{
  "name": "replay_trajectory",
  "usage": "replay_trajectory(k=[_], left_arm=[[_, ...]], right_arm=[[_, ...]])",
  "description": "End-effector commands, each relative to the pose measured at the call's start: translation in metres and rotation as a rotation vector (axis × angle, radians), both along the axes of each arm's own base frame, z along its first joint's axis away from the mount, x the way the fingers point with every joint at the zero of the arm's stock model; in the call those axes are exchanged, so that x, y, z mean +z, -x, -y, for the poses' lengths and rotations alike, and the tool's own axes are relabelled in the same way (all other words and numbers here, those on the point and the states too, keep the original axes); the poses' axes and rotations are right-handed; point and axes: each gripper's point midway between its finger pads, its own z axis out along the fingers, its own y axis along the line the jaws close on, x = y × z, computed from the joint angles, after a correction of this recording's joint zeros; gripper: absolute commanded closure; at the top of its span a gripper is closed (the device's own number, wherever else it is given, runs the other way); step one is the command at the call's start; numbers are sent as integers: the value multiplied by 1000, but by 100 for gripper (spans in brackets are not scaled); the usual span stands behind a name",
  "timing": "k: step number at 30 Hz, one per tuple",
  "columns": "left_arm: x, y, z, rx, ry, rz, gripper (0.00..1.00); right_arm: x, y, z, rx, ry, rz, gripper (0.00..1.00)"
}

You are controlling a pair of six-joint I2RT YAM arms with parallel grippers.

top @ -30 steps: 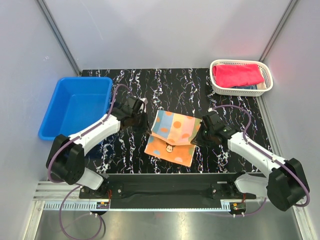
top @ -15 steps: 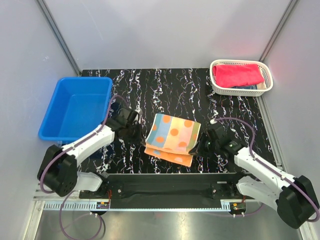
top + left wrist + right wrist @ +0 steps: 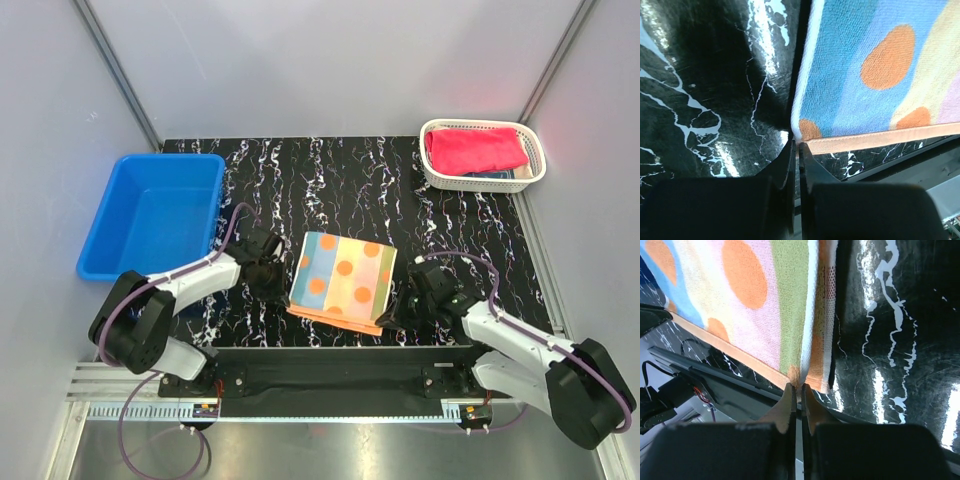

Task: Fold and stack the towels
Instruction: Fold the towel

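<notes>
marbled table [image 3: 350, 180] bears blue tub [image 3: 150, 215], basket [image 3: 428, 166] holding red towel [image 3: 475, 150].

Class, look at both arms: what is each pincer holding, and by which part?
The left pincer pinches the dotted towel by its near left corner; the right pincer pinches its near right corner.

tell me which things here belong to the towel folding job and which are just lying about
job: spotted towel, pinched at two corners by left pincer and right pincer
just lying about: blue tub; white basket, holding the red towel
</notes>
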Motion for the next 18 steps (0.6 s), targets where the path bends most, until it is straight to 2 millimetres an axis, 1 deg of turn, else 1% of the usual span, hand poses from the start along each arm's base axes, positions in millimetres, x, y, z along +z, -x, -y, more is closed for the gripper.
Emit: replay_trajectory(k=[1,2,4,5,6,7,9,10,12,13,14,15,18], left_arm=[[8,-10,5,5,39,59,100],[12,-11,8,5,54,63,100],[28,-17,16,2,95,88,100],[32,-17,16,2,96,85,100],[38,-18,18,1,103,92,100],[48,-19,19,-2,114,104,100],[54,-18,19,9,127,114,100],[52,-16,18,12,132,125,100],[44,-10,15,16,127,108,100],[33,-4,11,21,113,87,100],[28,-2,10,20,109,82,100],[25,0,9,22,111,76,100],[14,3,8,27,109,63,100]], right_arm=[[5,2,-3,21,-15,19,100],[16,-5,-6,41,-23,62,100],[25,-8,-2,45,16,79,100],[35,-12,-1,52,33,92,100],[39,-12,-1,48,38,90,100],[44,-12,-1,49,35,89,100],[47,-6,-2,50,16,72,100],[46,-3,-1,45,12,66,100],[37,6,2,41,-5,61,100],[32,9,3,39,-8,55,100],[23,15,5,42,-9,33,100],[24,17,0,65,-44,29,100],[17,22,0,64,-52,7,97]])
